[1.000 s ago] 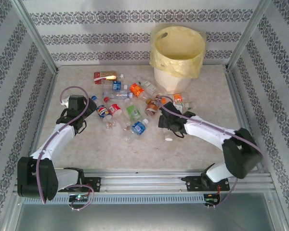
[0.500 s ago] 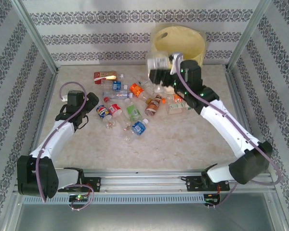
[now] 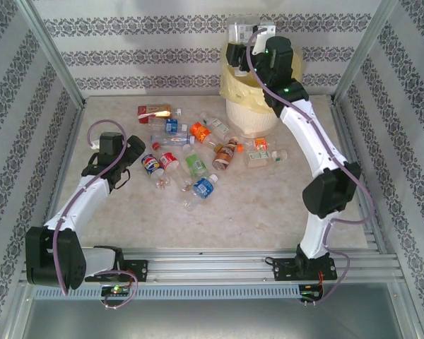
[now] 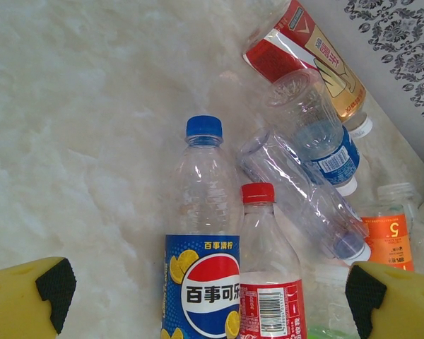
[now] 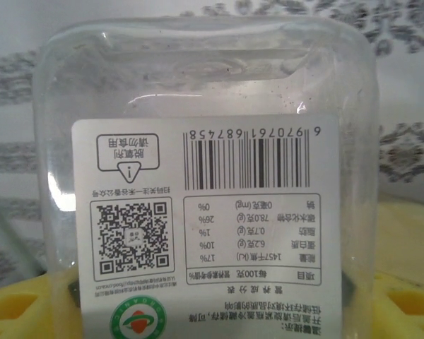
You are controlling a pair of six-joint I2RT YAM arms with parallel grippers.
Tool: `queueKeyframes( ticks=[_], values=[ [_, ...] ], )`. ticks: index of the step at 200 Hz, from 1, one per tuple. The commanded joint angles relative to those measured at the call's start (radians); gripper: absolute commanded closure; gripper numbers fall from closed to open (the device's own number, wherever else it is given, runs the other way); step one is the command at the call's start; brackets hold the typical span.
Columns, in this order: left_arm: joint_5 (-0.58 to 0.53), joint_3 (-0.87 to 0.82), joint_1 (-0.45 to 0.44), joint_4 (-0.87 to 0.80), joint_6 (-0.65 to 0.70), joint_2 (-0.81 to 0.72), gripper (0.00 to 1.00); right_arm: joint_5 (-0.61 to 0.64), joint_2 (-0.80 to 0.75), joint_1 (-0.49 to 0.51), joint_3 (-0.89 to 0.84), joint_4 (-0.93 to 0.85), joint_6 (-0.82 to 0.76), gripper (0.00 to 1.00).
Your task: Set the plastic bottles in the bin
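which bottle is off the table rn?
The clear bottle with the white barcode label, gripped in the right tool above the bin; the rest lie on the table.

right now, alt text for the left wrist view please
A blue-capped Pepsi bottle and a red-capped bottle lie side by side between the yellow fingers of the open left gripper, on a pale marbled table. More clear bottles lie beyond, including a red-and-gold-labelled bottle.

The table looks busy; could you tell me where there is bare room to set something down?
Bare: the near strip of the table between the bottles and the rail, and the far-left corner. Crowded: the middle, beside the bin.
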Motion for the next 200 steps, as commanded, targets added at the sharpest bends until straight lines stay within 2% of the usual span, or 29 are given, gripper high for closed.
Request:
queueKeyframes(
  ticks=[1,42,77,114,159,171,200],
  values=[
    [0.006,0.006,-0.011,-0.027,-0.02,-0.003,0.01,0.17,0.082,-0.02,0.112,-0.03,-0.008,0.26],
    [0.018,0.018,-0.011,-0.045,-0.017,0.013,0.01,0.171,0.237,-0.043,0.309,-0.202,0.029,0.25],
    [0.034,0.023,-0.011,-0.049,-0.021,0.026,0.01,0.121,0.314,-0.058,0.387,-0.293,0.094,0.23],
    [0.069,0.067,-0.02,-0.097,0.011,0.06,0.01,-0.032,0.322,-0.074,0.385,-0.306,0.18,0.19],
    [0.072,0.082,-0.04,-0.117,0.013,0.085,0.01,-0.162,0.307,-0.094,0.356,-0.247,0.261,0.11],
    [0.075,0.082,-0.041,-0.116,0.01,0.09,0.01,-0.187,0.301,-0.099,0.343,-0.228,0.278,0.02],
    [0.081,0.083,-0.043,-0.114,0.004,0.1,0.01,-0.185,0.284,-0.103,0.316,-0.212,0.278,0.02]
  ],
)
